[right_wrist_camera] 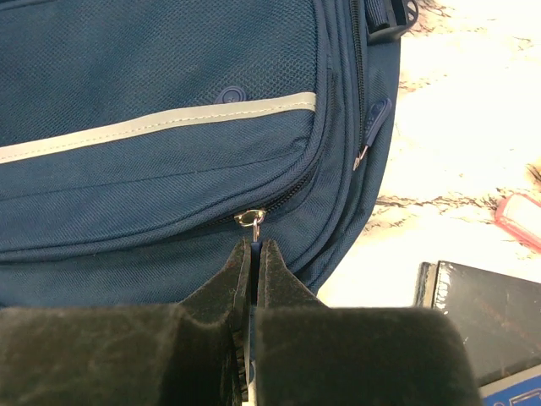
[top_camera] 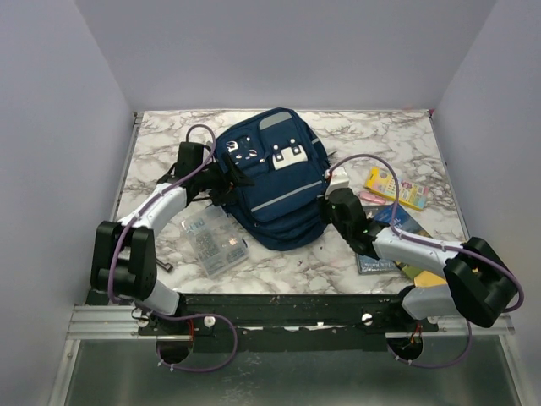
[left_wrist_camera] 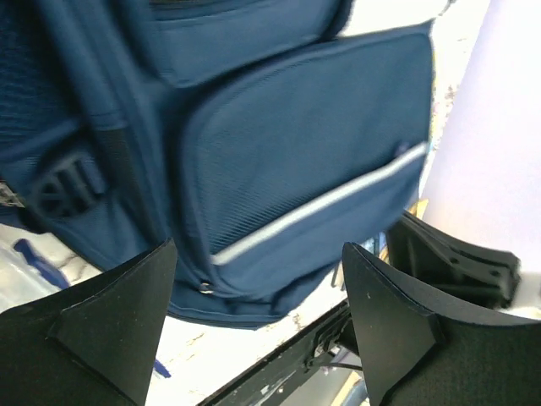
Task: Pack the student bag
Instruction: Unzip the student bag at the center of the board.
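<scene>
Pinching the woven student bag's (right_wrist_camera: 169,68) blue zipper tab (right_wrist_camera: 251,235): right tool (right_wrist_camera: 254,247).

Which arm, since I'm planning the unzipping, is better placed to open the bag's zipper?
Right. The right tool is shut on the zipper pull of the student bag; the left tool hangs open beside the bag, gripping nothing.

The navy blue fabric backpack (top_camera: 275,182) carries grey reflective stripes, a grey top patch and white buckle patches. A silver metal zipper ring (right_wrist_camera: 250,220) shows just at the tips of the black right gripper (right_wrist_camera: 254,245). The left gripper (left_wrist_camera: 258,249) is black too. The desk (top_camera: 397,144) is white marble with grey veins. Right of the right gripper lies a yellow cardboard box (top_camera: 396,188).
</scene>
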Robot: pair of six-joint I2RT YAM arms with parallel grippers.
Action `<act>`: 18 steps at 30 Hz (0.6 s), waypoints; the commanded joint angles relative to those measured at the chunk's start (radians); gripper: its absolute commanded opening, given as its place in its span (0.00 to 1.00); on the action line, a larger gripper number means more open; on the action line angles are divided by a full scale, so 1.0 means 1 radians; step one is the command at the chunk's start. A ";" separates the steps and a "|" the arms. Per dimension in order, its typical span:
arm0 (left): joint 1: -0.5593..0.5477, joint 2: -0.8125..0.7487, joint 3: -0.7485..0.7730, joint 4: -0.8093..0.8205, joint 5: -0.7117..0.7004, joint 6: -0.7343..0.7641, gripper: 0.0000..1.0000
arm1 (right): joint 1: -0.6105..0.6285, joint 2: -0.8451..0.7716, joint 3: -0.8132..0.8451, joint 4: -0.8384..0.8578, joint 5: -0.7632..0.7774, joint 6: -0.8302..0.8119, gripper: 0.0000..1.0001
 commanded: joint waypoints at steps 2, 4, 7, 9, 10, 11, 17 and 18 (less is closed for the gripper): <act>0.026 0.119 -0.012 0.090 0.083 -0.069 0.76 | 0.001 -0.008 0.063 -0.104 0.030 0.003 0.01; 0.027 0.162 -0.012 0.114 0.090 -0.096 0.71 | 0.001 0.004 0.089 -0.145 0.023 0.009 0.01; 0.020 0.208 -0.033 0.173 0.123 -0.136 0.63 | 0.001 0.053 0.176 -0.287 -0.018 0.011 0.01; 0.001 0.229 -0.060 0.230 0.148 -0.174 0.53 | 0.005 0.081 0.201 -0.339 -0.067 0.005 0.01; -0.012 0.241 -0.063 0.239 0.152 -0.183 0.48 | 0.007 0.088 0.206 -0.348 -0.090 0.012 0.01; -0.023 0.249 -0.063 0.242 0.152 -0.186 0.43 | 0.014 0.091 0.210 -0.352 -0.098 0.028 0.01; -0.061 0.277 -0.076 0.300 0.172 -0.225 0.21 | 0.090 0.107 0.259 -0.411 -0.116 0.109 0.01; -0.068 0.276 -0.079 0.307 0.174 -0.230 0.18 | 0.112 0.117 0.273 -0.420 -0.106 0.131 0.01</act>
